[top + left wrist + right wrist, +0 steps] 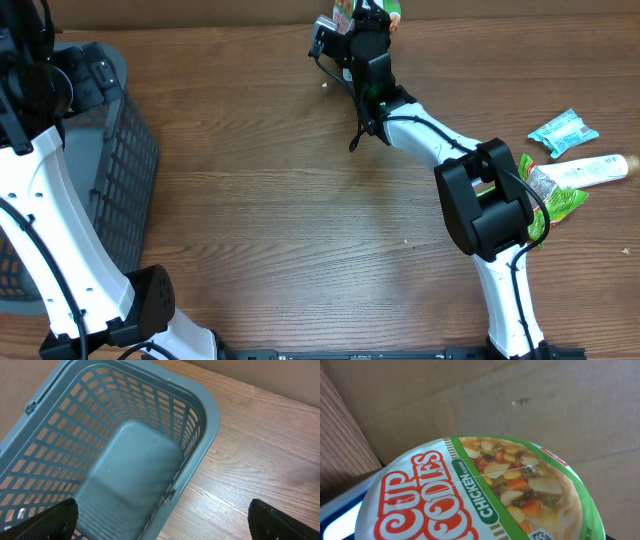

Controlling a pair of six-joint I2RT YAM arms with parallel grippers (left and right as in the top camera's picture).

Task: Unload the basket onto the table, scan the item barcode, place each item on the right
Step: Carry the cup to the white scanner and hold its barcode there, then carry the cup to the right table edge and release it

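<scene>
A cup of chicken Cup Noodles (pixel 485 495) fills the lower half of the right wrist view, lid facing the camera, with a small square code (pixel 540 536) at its bottom edge. Overhead, the cup (pixel 372 10) sits at the far table edge in my right gripper (pixel 368 24), which is closed around it; the fingers themselves are hidden. The black device (pixel 326 40) just left of that gripper is its own wrist camera. My left gripper (pixel 165 522) hangs open over the basket's rim, nothing between its fingers (pixel 50 520).
A grey slatted basket (pixel 125 165) stands at the left, and its inside (pixel 130 475) shows nothing in it. At the right lie a teal packet (pixel 562 131), a white tube (pixel 592 171) and a green packet (pixel 556 200). A cardboard wall (pixel 520 405) backs the table.
</scene>
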